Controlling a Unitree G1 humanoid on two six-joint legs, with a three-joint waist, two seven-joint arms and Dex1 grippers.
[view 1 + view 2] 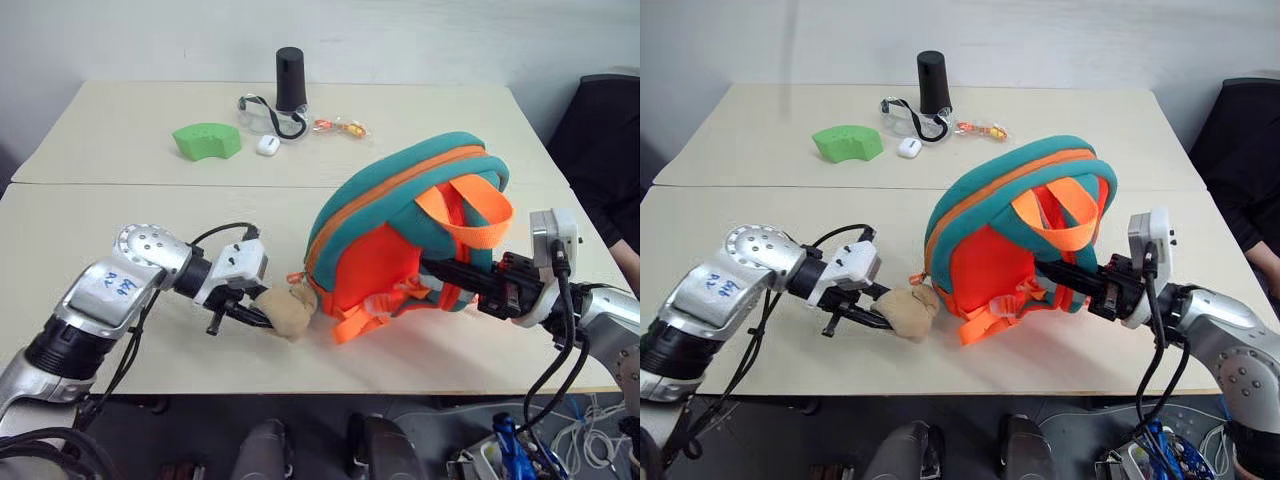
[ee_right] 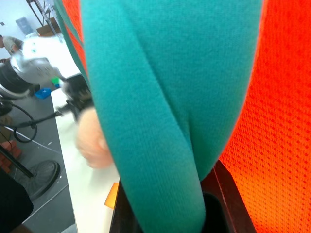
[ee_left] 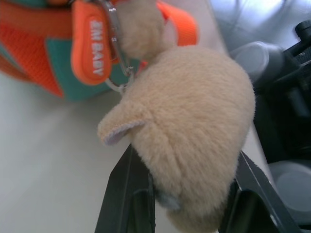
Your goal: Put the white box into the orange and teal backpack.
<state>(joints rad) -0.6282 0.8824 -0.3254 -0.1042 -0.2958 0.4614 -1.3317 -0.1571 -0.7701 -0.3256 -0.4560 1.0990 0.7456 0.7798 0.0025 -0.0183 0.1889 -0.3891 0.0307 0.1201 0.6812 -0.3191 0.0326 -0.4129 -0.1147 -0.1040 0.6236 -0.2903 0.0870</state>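
the backpack (image 1: 385, 235) stands propped near the front edge of the tabletop (image 1: 120, 150), zipper line arching over its top, straps spilling toward the robot. it reads as soft and light: padded fabric that sags and folds when pulled, so it likely needs holding at two places to keep the mouth steady. the teal edging and orange straps look like the firm places to pinch; the plush toy (image 1: 287, 308) hanging by a clip at the backpack's lower left is squashy and only loosely tied to the bag, so a pull there would probably swing the toy more than move the bag.

the left gripper (image 1: 262, 317) reaches in from the backpack's left, angled down toward the tabletop, its fingers (image 3: 127, 194) partly apart and pressed on both sides of the plush toy. the right gripper (image 1: 1052, 272) comes level from the backpack's right, nearly closed on a fold of teal edging, holding the bag upright.

the white box can be picked out; behind the backpack lie a green foam piece (image 1: 207, 140), a black cylinder (image 1: 290, 80) and goggles (image 1: 262, 115).
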